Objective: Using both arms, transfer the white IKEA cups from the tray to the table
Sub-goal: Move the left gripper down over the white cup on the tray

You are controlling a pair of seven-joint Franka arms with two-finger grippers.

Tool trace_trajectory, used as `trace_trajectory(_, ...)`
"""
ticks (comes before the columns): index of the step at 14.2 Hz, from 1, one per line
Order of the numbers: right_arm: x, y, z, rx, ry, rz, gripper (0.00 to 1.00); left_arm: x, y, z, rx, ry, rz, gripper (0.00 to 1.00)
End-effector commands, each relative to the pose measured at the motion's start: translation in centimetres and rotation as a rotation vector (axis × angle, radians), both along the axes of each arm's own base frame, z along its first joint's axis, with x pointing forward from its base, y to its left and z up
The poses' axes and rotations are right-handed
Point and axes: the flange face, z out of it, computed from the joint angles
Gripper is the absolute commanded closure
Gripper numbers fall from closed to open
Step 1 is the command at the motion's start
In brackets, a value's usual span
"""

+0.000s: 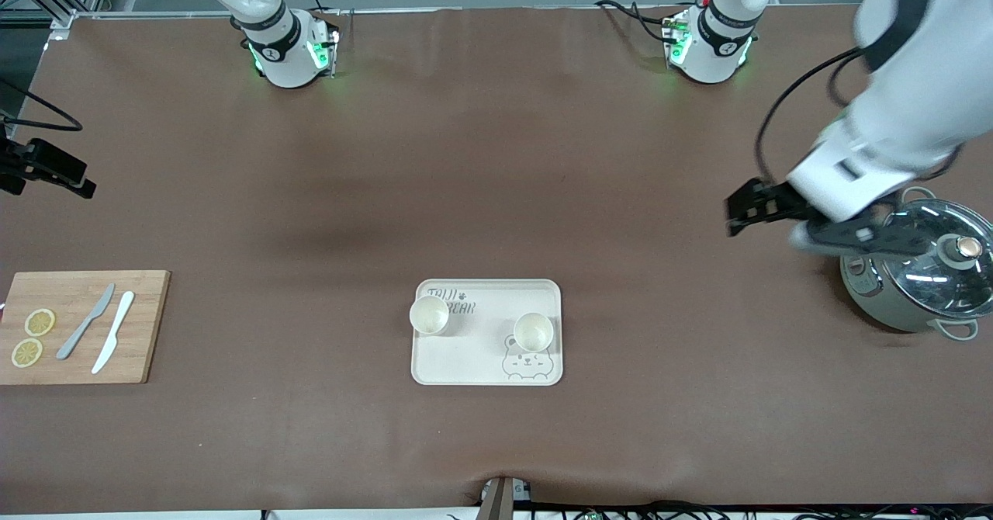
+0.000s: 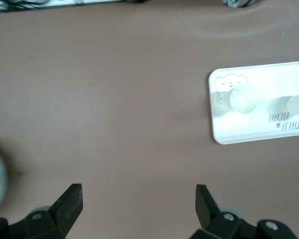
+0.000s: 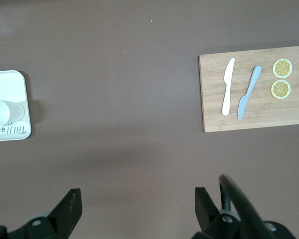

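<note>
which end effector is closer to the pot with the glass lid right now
Left. The left end effector hangs open well above the table beside the pot, at the left arm's end. The right end effector, also open, is at the left edge of the front view, over bare table between tray and cutting board.

I read on the tray [image 1: 486,376] the printed words "TAIJI BEAR" with a small paw sign, near its edge facing my bases, partly covered by one cup [image 1: 429,314], other markings too small to read
</note>
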Motion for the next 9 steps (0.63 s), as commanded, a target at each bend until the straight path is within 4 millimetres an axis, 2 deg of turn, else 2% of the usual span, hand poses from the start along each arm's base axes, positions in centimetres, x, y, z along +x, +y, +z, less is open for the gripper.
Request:
trace_trajectory(1, 0.0, 0.1, 0.3, -0.015, 0.004, 0.008, 0.0, 3.4, -6.4, -6.3, -0.015, -0.003, 0.047, 0.0)
trace_trajectory(3, 0.0, 0.1, 0.4, -0.015, 0.002, 0.009, 0.0, 5.6, -9.9, -10.7, -0.021, -0.002, 0.048, 0.0)
trace_trajectory(6, 0.0, 0.0, 0.3, -0.015, 0.004, 0.008, 0.0, 6.1, -13.2, -15.3, -0.027, -0.012, 0.045, 0.0)
trace_trajectory(8, 0.1, 0.0, 0.3, -0.015, 0.004, 0.008, 0.0, 6.2, -15.0, -19.6, 0.055, -0.049, 0.103, 0.0)
trace_trajectory(9, 0.1, 0.1, 0.2, -0.015, 0.005, 0.009, 0.0, 5.9, -16.4, -20.3, 0.073, -0.094, 0.154, 0.0)
